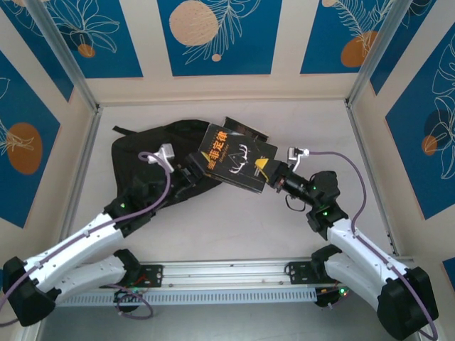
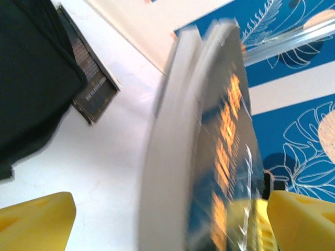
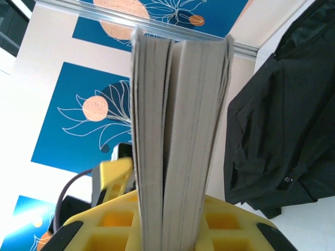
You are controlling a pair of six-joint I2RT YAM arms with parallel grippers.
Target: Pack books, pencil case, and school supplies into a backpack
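A stack of books [image 1: 234, 158], the top one black with gold lettering, hangs tilted above the table beside the black backpack [image 1: 153, 153]. My right gripper [image 1: 269, 174] is shut on the stack's right edge. In the right wrist view the page edges [image 3: 178, 130] stand clamped between the yellow fingers [image 3: 172, 230], with the backpack [image 3: 282, 120] to the right. My left gripper [image 1: 190, 174] is at the stack's left edge. Its yellow fingers [image 2: 167, 225] stand wide apart, open around the blurred books [image 2: 209, 157].
Another dark flat book [image 2: 91, 83] lies on the white table next to the backpack [image 2: 31, 78], its corner [image 1: 242, 128] showing behind the held stack. Blue patterned walls and metal posts enclose the table on three sides.
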